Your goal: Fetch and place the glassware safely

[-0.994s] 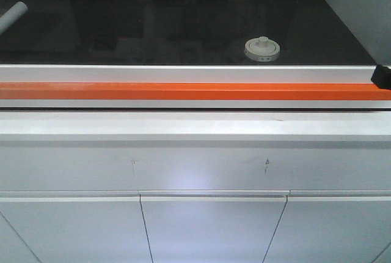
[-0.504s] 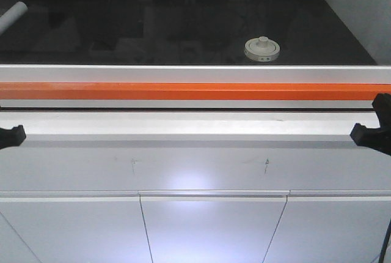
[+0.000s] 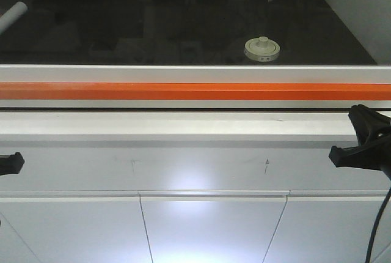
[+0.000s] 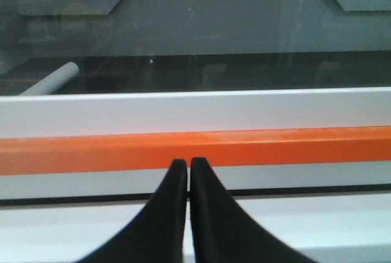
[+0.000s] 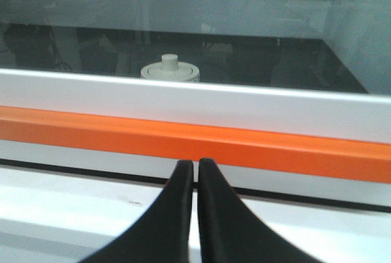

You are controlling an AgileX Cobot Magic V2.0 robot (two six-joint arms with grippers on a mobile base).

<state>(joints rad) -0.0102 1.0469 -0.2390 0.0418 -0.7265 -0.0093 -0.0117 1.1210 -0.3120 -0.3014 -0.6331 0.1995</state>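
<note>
Jar (image 3: 262, 49) upright, knob up, orange rail (image 3: 183, 91) crossing before it, roll (image 3: 12, 16) far left, my left gripper (image 4: 187, 165) and right gripper (image 5: 196, 166) pinched tight.

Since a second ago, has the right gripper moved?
Yes. In the front view, the right gripper has dropped from level with the orange strip to the white ledge below it.

Cream-lidded jar (image 3: 262, 49), orange strip (image 3: 195, 91), seemingly black worktop (image 3: 153, 24).

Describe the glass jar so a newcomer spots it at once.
Behind the orange bar lies a black surface. Right of centre near its front edge stands the glass jar: squat, round cream lid with a knob, unlike the long pale tube far left.
</note>
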